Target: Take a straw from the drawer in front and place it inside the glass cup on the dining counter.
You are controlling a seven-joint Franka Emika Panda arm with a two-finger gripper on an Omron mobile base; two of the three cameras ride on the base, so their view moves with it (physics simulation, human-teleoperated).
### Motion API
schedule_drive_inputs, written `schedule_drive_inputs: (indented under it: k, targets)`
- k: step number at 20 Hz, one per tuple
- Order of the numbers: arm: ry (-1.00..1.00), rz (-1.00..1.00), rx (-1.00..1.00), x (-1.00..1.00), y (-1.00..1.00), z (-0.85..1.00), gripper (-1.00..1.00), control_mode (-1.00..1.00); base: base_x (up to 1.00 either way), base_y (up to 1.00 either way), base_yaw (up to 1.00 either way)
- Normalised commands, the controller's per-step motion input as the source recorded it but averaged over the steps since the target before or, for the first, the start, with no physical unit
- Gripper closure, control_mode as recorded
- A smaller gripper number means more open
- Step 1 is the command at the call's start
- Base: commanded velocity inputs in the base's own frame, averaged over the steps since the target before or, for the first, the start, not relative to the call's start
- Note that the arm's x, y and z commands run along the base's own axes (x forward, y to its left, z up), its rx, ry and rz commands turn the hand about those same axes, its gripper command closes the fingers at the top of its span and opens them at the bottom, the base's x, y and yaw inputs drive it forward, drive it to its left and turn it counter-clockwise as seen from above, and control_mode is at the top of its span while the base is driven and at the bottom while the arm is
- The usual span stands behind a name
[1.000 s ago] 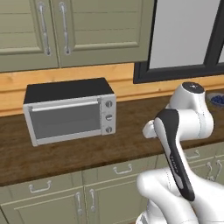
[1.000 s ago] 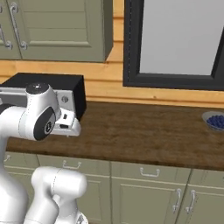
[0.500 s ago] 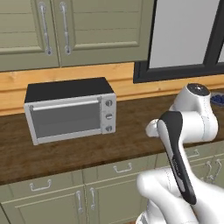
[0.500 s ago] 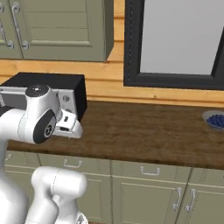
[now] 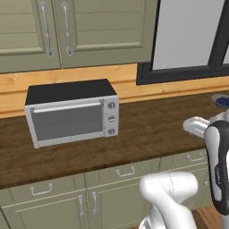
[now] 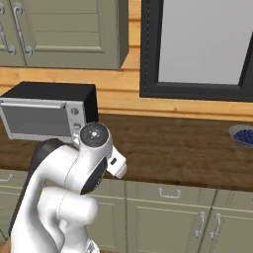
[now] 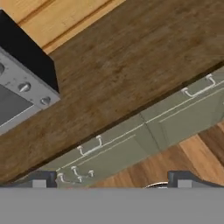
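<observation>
Arm (image 6: 74,173) rightward; boxy metal oven (image 5: 71,112)

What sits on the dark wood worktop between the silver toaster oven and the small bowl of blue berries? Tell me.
Nothing: in the right base view, bare worktop runs from the toaster oven to the bowl.

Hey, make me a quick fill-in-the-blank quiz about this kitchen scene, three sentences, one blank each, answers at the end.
1. The silver toaster oven with a black top has ____ round knobs down its right side.
2. The small bowl at the worktop's far right holds ____ berries.
3. The green drawers with metal handles under the dark wood worktop are all ____.

Missing words: three; blue; closed
</observation>
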Motion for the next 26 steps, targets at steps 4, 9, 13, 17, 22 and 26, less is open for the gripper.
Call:
schedule_drive_inputs:
  k: [4, 9, 13, 17, 22, 26]
  targets:
    - [-0.43, -0.27, 0.29, -0.31, -0.83, -0.42, -1.0, -1.0, 0.0, 0.0, 0.0]
    - [-0.14, -0.29, 0.34, -0.3, -0.45, -0.71, -1.0, -1.0, 0.0, 0.0, 0.0]
    - [0.01, -0.18, 0.32, -0.23, -0.34, -0.63, -1.0, -1.0, 0.0, 0.0, 0.0]
    - [0.11, -0.06, 0.39, -0.11, -0.46, -0.58, -1.0, -1.0, 0.0, 0.0, 0.0]
    - [0.01, 0.0, 0.37, -0.01, -0.93, -0.62, -1.0, -1.0, 0.0, 0.0, 0.0]
    - [0.0, 0.0, 0.3, 0.0, -1.0, -0.83, -1.0, -1.0, 0.0, 0.0, 0.0]
